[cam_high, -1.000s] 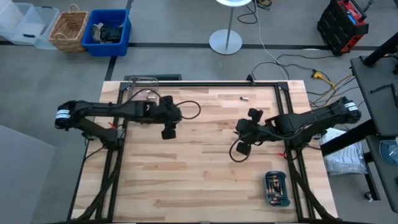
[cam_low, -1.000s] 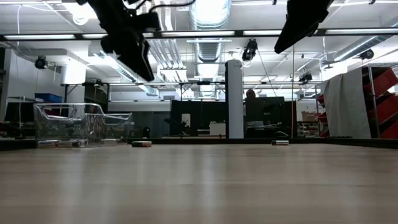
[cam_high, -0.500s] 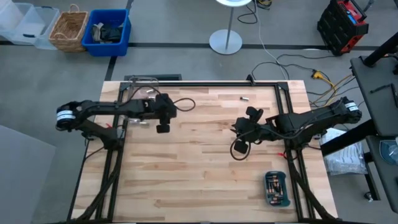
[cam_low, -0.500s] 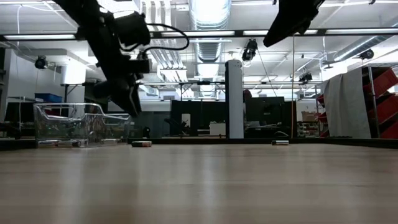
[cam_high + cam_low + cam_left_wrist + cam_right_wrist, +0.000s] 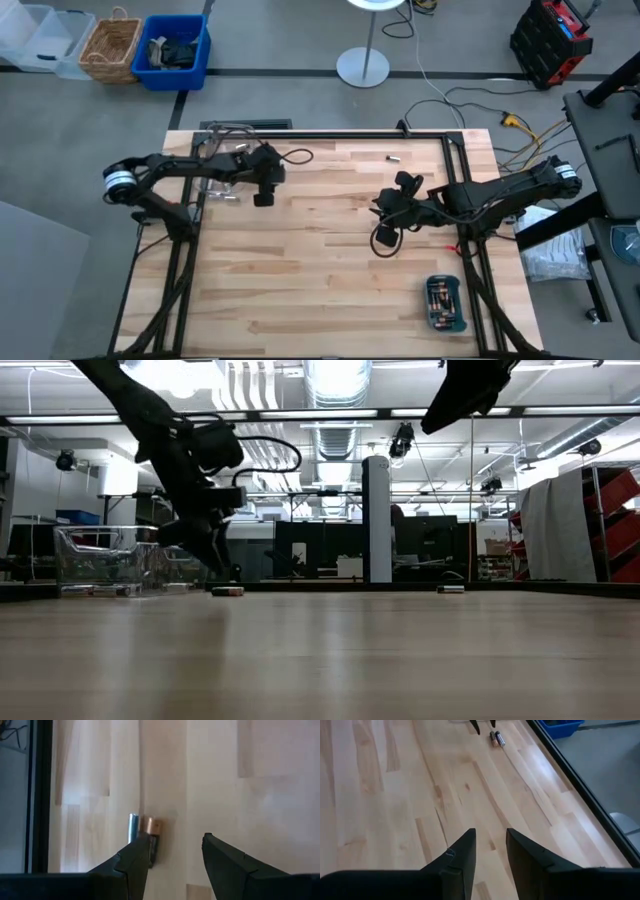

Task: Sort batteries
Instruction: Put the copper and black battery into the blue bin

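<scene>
One left gripper [image 5: 263,199] lower, nearer battery [image 5: 144,824]

Both arms are matte black with jointed tubular links, each wearing a white band near its base and trailing a looping black cable. The left claw [image 5: 172,857] and right claw [image 5: 490,852] have blunt dark fingers.

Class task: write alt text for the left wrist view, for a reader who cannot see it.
The left gripper, its two dark fingers open, hovers over a pale wooden table, with two small batteries, one silver and the other black with a coppery top, lying just beyond one fingertip.
</scene>
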You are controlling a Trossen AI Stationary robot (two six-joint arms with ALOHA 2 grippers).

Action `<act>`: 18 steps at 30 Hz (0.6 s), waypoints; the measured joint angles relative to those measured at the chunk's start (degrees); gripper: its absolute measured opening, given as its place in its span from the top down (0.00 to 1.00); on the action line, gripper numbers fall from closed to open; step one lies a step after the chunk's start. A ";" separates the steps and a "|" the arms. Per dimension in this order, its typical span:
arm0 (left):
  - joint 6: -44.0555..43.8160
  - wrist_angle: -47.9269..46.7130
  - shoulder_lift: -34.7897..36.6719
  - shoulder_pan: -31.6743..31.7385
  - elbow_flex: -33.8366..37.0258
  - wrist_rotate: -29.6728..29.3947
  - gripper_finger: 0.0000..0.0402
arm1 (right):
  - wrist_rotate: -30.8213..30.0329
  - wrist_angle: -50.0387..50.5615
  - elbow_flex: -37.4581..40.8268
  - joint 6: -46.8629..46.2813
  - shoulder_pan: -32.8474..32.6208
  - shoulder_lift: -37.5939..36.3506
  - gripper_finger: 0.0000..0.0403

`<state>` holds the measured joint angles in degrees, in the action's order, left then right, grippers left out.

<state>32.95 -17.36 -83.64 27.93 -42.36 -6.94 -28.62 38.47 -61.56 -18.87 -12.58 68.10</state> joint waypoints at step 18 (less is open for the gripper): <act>1.82 1.64 -9.32 2.36 -1.76 0.57 0.60 | 0.01 -0.70 2.86 -0.66 -0.02 0.03 0.80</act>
<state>34.76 -15.73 -92.97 30.28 -44.12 -6.37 -28.62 37.77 -58.69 -19.53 -12.60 68.12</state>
